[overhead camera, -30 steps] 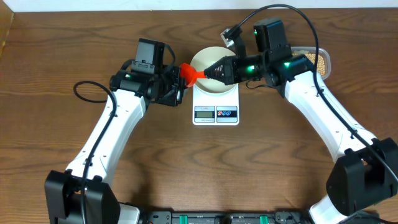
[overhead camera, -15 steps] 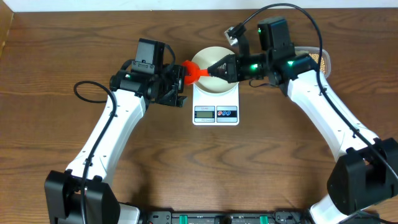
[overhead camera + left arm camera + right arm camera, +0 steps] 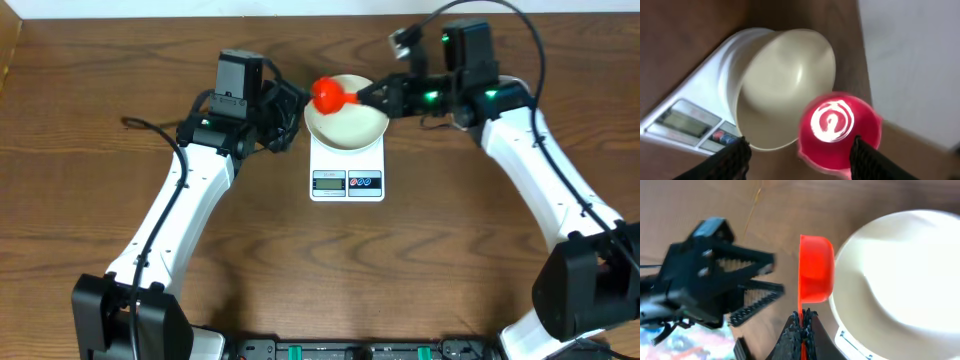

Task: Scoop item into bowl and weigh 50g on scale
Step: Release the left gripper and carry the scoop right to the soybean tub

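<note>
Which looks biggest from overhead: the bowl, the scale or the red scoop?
Largest, tied: white bowl and white scale. They look about equally wide, and the bowl hides part of the scale, so I won't rank them.
Smallest: red scoop, clearly.

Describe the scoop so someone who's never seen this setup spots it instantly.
Find the white scale in the middle of the wooden table, with a white bowl on top. At the bowl's rim facing the left arm is the scoop, its handle pinched in the right hand. It is the only bright red-orange thing there.
</note>
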